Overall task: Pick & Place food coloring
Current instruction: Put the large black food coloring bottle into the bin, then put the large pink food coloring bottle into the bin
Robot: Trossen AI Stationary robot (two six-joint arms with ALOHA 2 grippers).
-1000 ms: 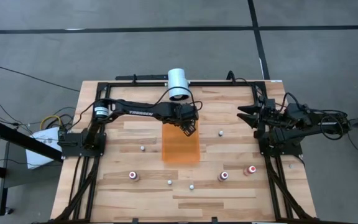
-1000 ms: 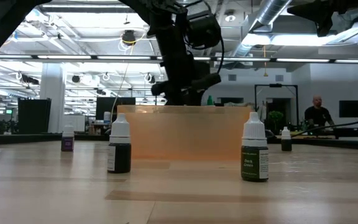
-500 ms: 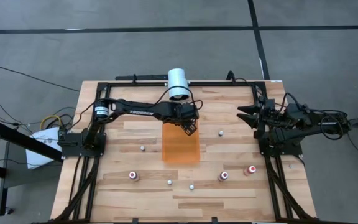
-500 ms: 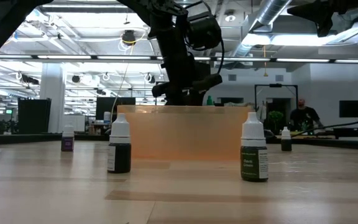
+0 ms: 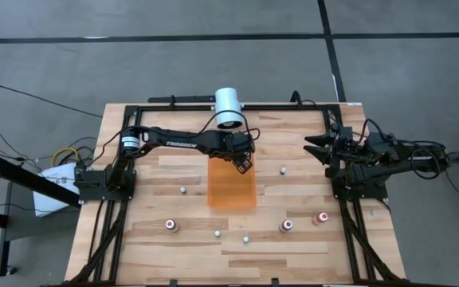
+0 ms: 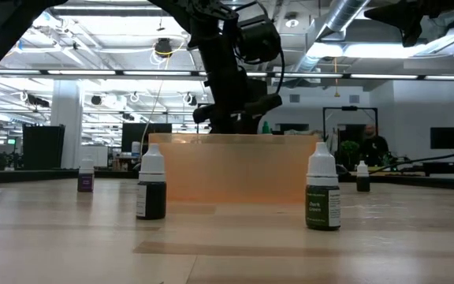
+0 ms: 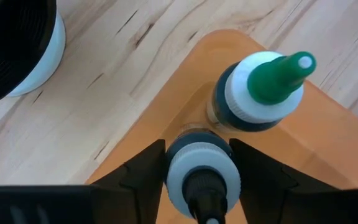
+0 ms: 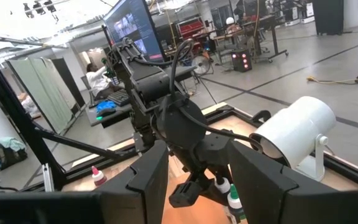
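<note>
An orange see-through tray (image 5: 232, 190) lies mid-table. My left gripper (image 5: 244, 162) hangs over the tray's far end, pointing steeply down, opening around a small food coloring bottle (image 7: 201, 180) with a white collar and dark tip. Right beside it a second bottle with a green tip (image 7: 263, 90) stands on its base in the tray's corner (image 7: 160, 137). More food coloring bottles stand upright on the wood around the tray (image 5: 170, 226) (image 5: 286, 226) (image 5: 320, 218). My right gripper (image 5: 313, 146) waits open at the table's right side, holding nothing. My left gripper has the bottle's white collar (image 7: 174, 168) between its two fingers (image 7: 145, 171), one on each side. The fingers come from above, slanting down. The bottle stands upright inside the tray's far end; its base is hidden below the collar.
A big white cylinder (image 5: 229, 106) stands at the far edge, just behind the tray. Small white-capped bottles dot the table (image 5: 182, 190) (image 5: 283, 170) (image 5: 217, 233) (image 5: 245, 238). In the low view two dark bottles (image 6: 151, 188) (image 6: 322, 192) stand before the tray. A person stands in the room behind.
</note>
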